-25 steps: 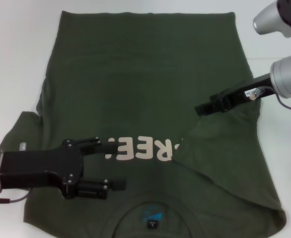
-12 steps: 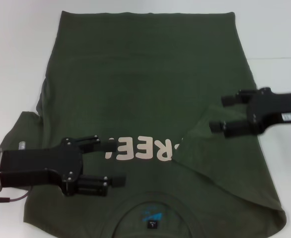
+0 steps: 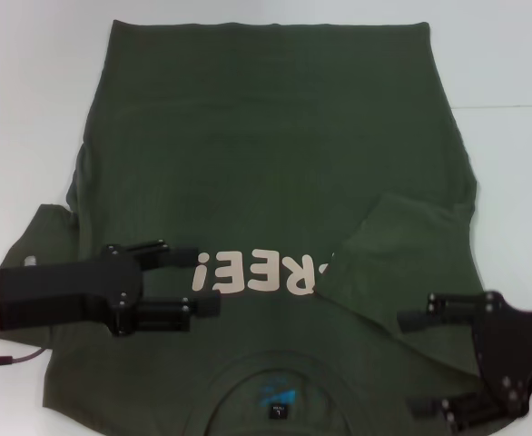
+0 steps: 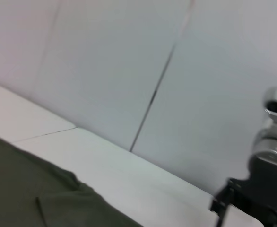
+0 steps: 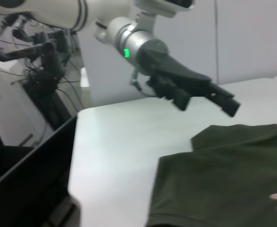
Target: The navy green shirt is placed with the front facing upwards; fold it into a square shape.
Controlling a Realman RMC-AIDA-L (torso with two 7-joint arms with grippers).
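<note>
Item: the navy green shirt [image 3: 275,163]. Lies front up on the white counter [image 3: 30,109], collar nearest the robot, hem at the far edge, pale print across the chest. Body mostly flat. The robot's-right sleeve [image 3: 402,227] is already folded inward over the chest and covers the end of the print; the left sleeve [image 3: 53,227] is spread out to the side and not yet folded. Judged early in the fold: one sleeve in, body not yet doubled.

Item: left end effector [image 3: 198,280]. Hovers well above the chest on the robot's left, just beside the start of the print, fingers pointing toward the shirt's middle. Fingers parted with a clear gap; nothing between them. Placement reads as readiness to take cloth on the left side, matching the sleeve that remains to fold.

Item: right end effector [image 3: 420,363]. Well above the near right part of the shirt, close to the shoulder. Fingers wide apart, empty. Likely positioned to pick up the near right edge for the next fold.

Changes against the earlier views: a second ago the right end effector was at the folded right sleeve, farther from the robot; it has since let go and drawn back toward the robot. The sleeve rests where it was laid. The left end effector has shifted only slightly.
</note>
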